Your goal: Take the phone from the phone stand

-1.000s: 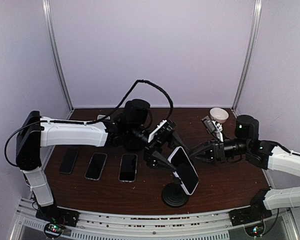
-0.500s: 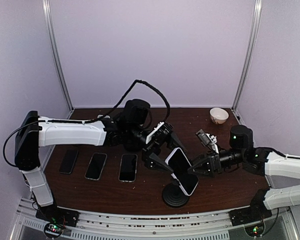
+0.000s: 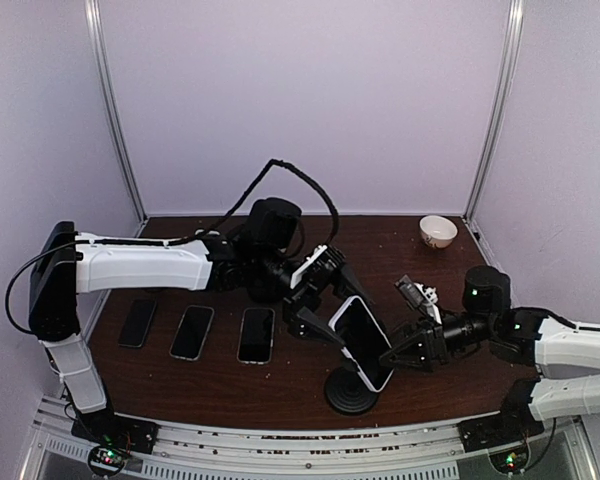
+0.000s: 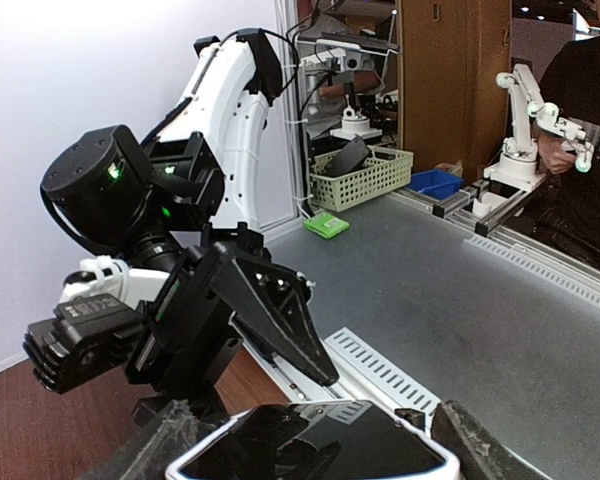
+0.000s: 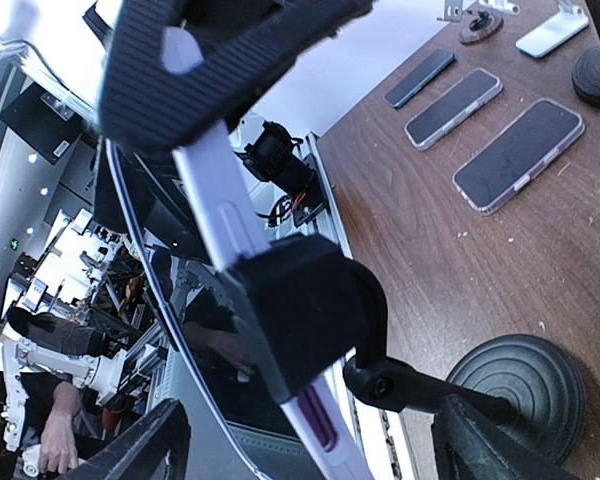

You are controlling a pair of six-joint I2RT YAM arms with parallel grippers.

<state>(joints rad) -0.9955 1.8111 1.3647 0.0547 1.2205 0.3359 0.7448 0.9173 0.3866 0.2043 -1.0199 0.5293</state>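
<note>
- The phone (image 3: pixel 362 340) is clipped on the phone stand (image 3: pixel 352 392) (near the front edge of the table (image 3: pixel 450 390)).
- Its top is pinched by the left gripper (image 3: pixel 340 312).
- The right gripper (image 3: pixel 395 350) is spread wide open beside it.

You have four phones on the bench (image 3: pixel 460 290): three flat phones (image 3: pixel 137 322) (image 3: pixel 192 331) (image 3: pixel 256 334) at nine o'clock and one phone (image 3: pixel 361 340) on a phone stand (image 3: pixel 352 392) at six o'clock. One bowl (image 3: pixel 438 231) sits at two o'clock.
</note>
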